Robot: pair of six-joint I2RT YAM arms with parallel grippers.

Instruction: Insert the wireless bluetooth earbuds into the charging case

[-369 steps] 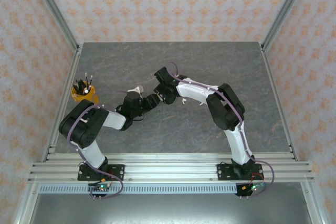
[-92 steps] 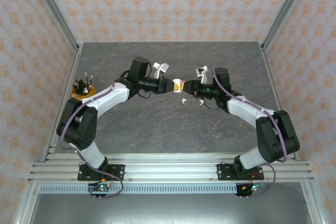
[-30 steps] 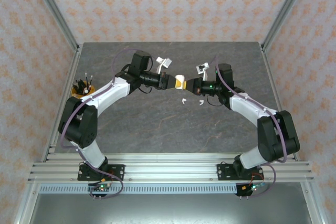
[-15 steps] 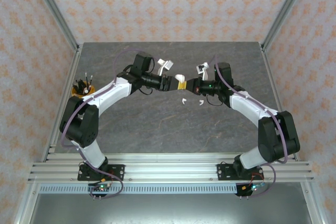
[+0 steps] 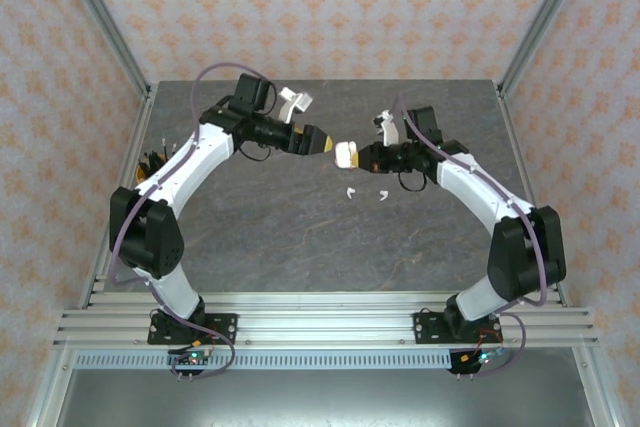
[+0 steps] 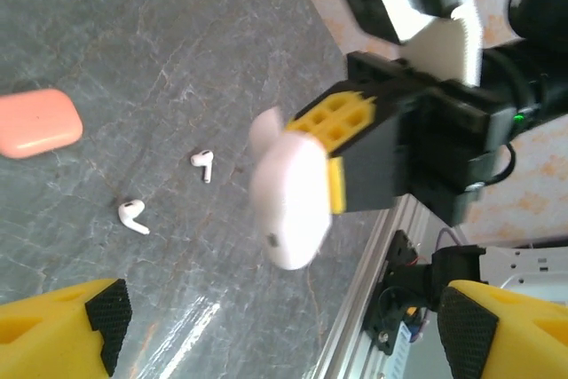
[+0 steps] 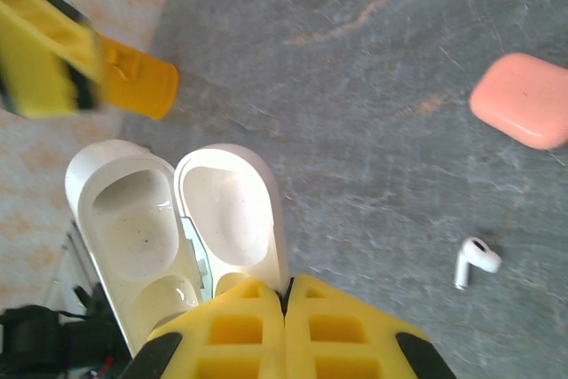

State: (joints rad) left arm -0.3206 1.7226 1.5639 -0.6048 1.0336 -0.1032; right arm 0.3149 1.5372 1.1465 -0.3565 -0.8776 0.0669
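My right gripper [image 7: 286, 308] is shut on the rim of the white charging case [image 7: 177, 219], held above the table with its lid swung open and both hollows empty. From above, the case [image 5: 346, 154] sits at my right gripper [image 5: 362, 157], with my left gripper [image 5: 322, 141] just to its left, apart from it. The left gripper [image 6: 284, 326] is wide open and holds nothing. Two white earbuds [image 5: 350, 192] [image 5: 383, 195] lie on the table below the case; the left wrist view shows them too [image 6: 203, 164] [image 6: 133, 217].
A shut salmon-pink case [image 6: 35, 122] [image 7: 524, 99] lies flat on the grey table beyond the earbuds. An orange cup of pens [image 5: 152, 169] stands at the left edge, partly behind the left arm. The aluminium rail [image 5: 320, 317] runs along the near edge.
My left gripper has let go of the white case and drawn back to the left, now open. The case stays in my right gripper, its lid now open.
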